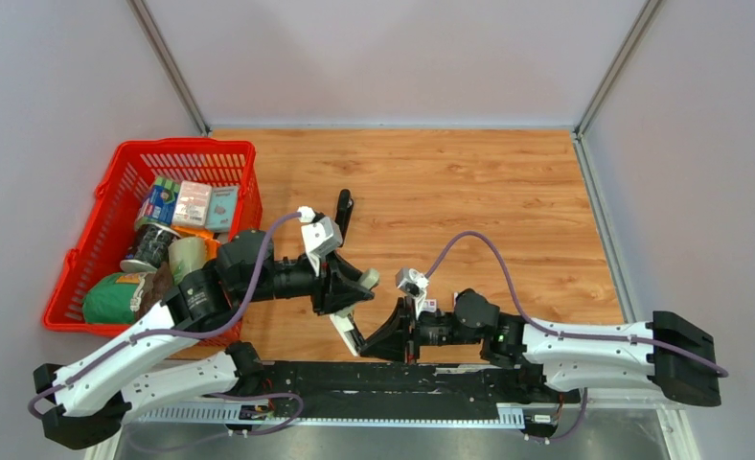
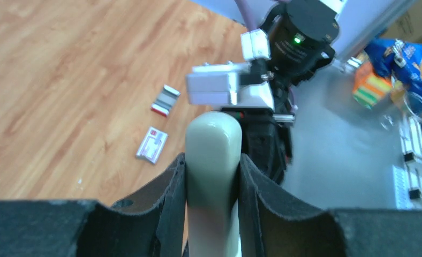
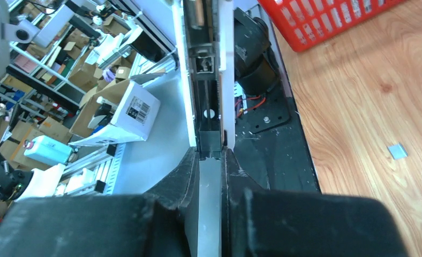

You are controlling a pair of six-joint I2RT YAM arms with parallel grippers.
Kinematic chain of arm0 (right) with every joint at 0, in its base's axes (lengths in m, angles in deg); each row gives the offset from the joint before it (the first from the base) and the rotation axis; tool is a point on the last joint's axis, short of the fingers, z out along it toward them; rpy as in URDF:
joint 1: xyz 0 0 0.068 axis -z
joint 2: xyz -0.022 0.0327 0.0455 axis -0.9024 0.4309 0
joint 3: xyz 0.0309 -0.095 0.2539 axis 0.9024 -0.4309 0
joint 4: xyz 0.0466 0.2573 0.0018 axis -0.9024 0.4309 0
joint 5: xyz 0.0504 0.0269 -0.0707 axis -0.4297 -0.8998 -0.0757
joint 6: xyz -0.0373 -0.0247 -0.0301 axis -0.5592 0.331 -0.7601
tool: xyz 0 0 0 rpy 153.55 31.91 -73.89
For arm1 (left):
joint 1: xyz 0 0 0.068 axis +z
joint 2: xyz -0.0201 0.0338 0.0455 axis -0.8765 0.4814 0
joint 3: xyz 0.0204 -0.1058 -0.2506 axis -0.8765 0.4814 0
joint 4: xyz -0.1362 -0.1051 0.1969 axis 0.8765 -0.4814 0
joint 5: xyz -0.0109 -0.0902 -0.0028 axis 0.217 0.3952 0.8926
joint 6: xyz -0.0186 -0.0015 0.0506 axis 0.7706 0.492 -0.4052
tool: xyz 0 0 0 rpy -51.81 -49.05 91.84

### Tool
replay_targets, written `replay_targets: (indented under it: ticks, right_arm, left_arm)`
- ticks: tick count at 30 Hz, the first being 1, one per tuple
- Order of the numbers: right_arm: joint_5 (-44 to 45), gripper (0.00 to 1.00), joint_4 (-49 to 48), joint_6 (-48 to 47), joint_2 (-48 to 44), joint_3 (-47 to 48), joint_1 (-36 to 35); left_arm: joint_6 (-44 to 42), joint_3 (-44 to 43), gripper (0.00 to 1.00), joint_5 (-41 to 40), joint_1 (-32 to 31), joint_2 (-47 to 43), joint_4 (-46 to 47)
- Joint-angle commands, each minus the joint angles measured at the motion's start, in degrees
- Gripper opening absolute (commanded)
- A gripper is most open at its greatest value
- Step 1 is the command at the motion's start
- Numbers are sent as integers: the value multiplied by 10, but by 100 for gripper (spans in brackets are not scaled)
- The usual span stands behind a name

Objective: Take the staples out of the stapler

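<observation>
The left gripper (image 1: 354, 287) grips the cream top of the stapler (image 1: 367, 279) in the overhead view, and the right gripper (image 1: 369, 340) pinches its grey metal end, so we see it swung apart between them over the wooden table (image 1: 508, 192). A red basket (image 1: 187, 144) stands at the left. From the left wrist, the fingers (image 2: 168, 187) press on the cream end; a small printed box (image 2: 152, 144) and a striped grey piece (image 2: 166, 100) lie on the wood. From the right wrist, the pads (image 3: 182, 182) squeeze the grey metal end, and the staples (image 3: 397, 151), a small silvery strip, lie on the wood, apart from the stapler.
</observation>
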Motion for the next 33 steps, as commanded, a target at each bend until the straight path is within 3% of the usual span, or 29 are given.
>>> replay_targets:
  ticks: [1,8,15,18,21,26,33]
  right_arm:
    - [-92,0,94,14,7,-20,-41]
    - [-70,0,139,3,-20,-11,-42]
    - [30,4,296,-50,-90,41,-42]
    - [76,14,376,-73,-126,65,-41]
    - [119,41,433,-94,-149,89,-41]
    - [209,64,521,-130,-172,129,-41]
    - [365,70,551,-140,-182,172,-38]
  left_arm:
    - [-29,-46,0,-149,19,9,208]
    - [-29,-53,0,-137,18,16,209]
    - [-30,-49,0,-149,19,17,199]
    - [-32,-47,0,-160,19,17,194]
    - [-33,-42,0,-177,18,20,193]
    - [-38,-44,0,-211,19,31,185]
    - [-34,-50,0,-269,19,55,169]
